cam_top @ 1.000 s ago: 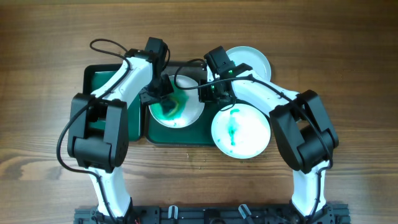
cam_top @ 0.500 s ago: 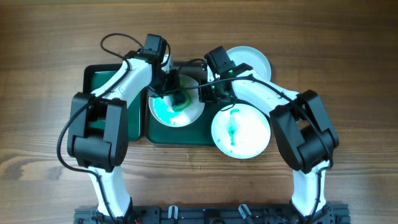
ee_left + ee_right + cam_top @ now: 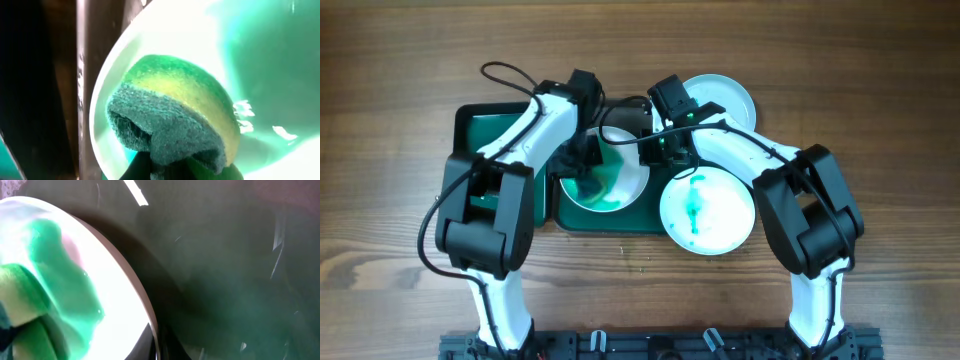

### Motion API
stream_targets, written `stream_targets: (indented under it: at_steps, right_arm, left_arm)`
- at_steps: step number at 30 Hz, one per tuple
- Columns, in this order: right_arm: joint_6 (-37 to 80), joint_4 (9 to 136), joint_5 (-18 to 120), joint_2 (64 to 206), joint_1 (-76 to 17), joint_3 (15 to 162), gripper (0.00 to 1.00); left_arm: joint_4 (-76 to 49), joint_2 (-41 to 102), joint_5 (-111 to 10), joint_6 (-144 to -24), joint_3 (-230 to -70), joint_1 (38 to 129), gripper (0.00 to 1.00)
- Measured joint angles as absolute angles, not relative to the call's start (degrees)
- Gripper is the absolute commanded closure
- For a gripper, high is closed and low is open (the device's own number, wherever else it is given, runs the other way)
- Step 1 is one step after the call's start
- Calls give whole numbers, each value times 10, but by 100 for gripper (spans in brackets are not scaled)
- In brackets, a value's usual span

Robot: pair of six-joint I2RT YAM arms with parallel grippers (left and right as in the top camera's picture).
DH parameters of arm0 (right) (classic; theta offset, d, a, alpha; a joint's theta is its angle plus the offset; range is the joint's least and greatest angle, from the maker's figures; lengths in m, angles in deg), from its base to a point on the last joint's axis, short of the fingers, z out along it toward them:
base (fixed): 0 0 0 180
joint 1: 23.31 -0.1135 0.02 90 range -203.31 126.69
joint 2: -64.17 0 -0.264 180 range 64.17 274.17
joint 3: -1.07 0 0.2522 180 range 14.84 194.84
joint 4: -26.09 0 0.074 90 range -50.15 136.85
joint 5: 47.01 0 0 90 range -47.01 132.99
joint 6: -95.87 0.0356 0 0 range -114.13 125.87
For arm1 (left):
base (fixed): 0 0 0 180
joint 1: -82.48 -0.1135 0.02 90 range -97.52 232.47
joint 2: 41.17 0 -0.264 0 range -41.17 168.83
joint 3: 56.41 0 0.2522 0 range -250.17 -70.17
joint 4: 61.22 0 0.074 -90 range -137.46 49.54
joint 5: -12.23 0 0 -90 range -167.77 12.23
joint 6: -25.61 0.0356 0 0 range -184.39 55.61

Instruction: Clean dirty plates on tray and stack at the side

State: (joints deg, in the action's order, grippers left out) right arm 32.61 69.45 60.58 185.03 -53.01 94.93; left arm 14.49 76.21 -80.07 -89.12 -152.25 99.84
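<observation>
Green sponge (image 3: 170, 125) in L claw (image 3: 588, 168) on plate (image 3: 628, 182) (teal-smeared).

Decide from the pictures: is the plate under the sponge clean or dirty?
Dirty: the plate shows green smears around the sponge in the overhead and left wrist views.

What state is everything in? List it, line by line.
White round plate in dark green tray: smeared green.
Yellow-green sponge: on that plate.
Left gripper: shut on sponge.
Right gripper: shut on its rim.
Right white plate: green-smeared, untouched.
Rear pale round plate: no smears visible.
</observation>
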Motion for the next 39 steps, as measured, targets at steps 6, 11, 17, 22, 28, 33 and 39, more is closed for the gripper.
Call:
stream_targets:
  at_steps: [6,11,17,22,28,33,39]
  right_arm:
    - [326,698,610,1850,-530,949,96]
    - [327,702,612,1850,-529,949,96]
    - [324,744,569,1834,-531,950,96]
    - [309,784,391,1757,-568,949,96]
    - [267,789,135,1663,-655,949,96]
    - [218,780,-78,1650,-738,949,96]
    - [140,724,-307,1650,-807,949,96]
  left_arm:
    - [205,762,-826,-892,-1562,1000,96]
    - [286,742,-829,-896,-1682,970,96]
    - [307,666,-838,-896,-1757,862,96]
    - [308,665,-840,-896,-1758,824,96]
    - [306,665,-840,-896,-1758,825,96]
    - [306,665,-839,-896,-1758,825,96]
    - [306,665,-840,-896,-1758,825,96]
